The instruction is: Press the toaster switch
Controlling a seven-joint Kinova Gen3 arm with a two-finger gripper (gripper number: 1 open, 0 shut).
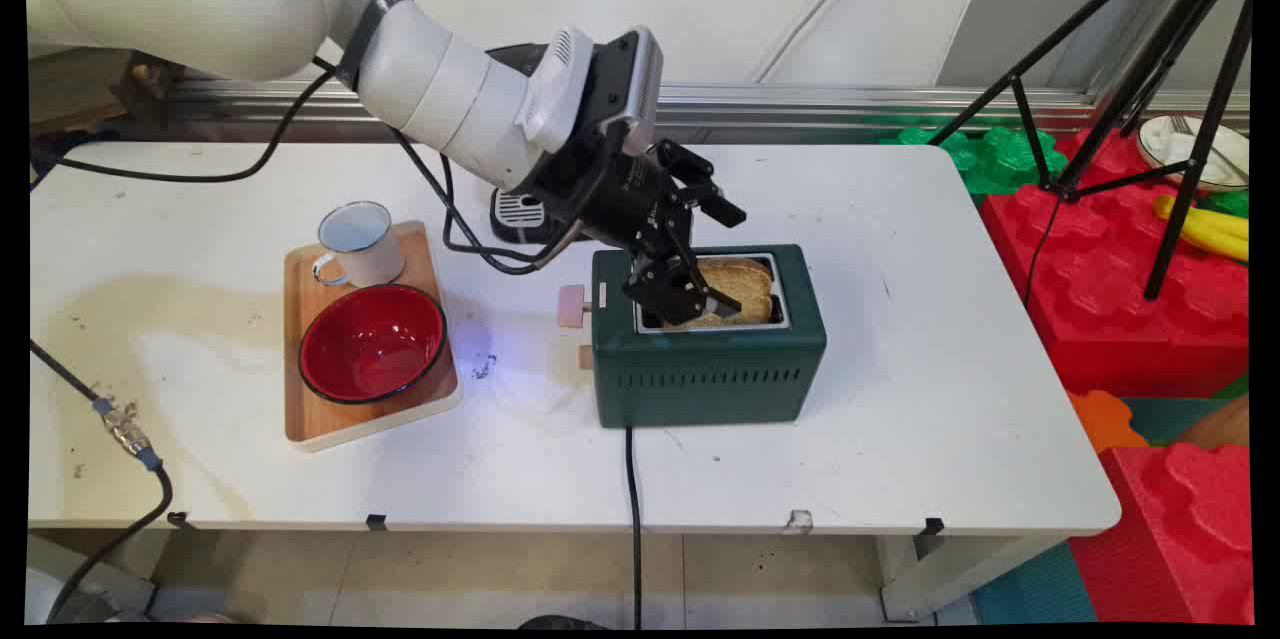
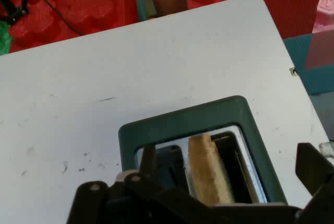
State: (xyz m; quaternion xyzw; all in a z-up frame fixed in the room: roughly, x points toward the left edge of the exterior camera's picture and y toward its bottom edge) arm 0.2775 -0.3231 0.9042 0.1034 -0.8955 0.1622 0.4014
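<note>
Above the toaster's slots: the gripper [image 1: 690, 264] poised over a slice of toast [image 1: 738, 291], with its fingers spread apart and holding nothing.

On the white table [image 1: 900, 249] stands a dark green toaster [image 1: 708, 364] with a pink lever knob [image 1: 572, 306] at its left end; the toast stands upright on edge in one slot, its top crust proud of the rim, and in the hand view it sits between one finger [image 2: 148, 161] and the other. Toast of this kind is judged light, rigid but brittle, with a rough, non-slip crust; the sound hold is across its two broad faces near the exposed top edge, with gentle pressure. Well to the left, a wooden tray [image 1: 300, 419] carries a red bowl [image 1: 372, 341] and a white enamel mug [image 1: 358, 244].
</note>
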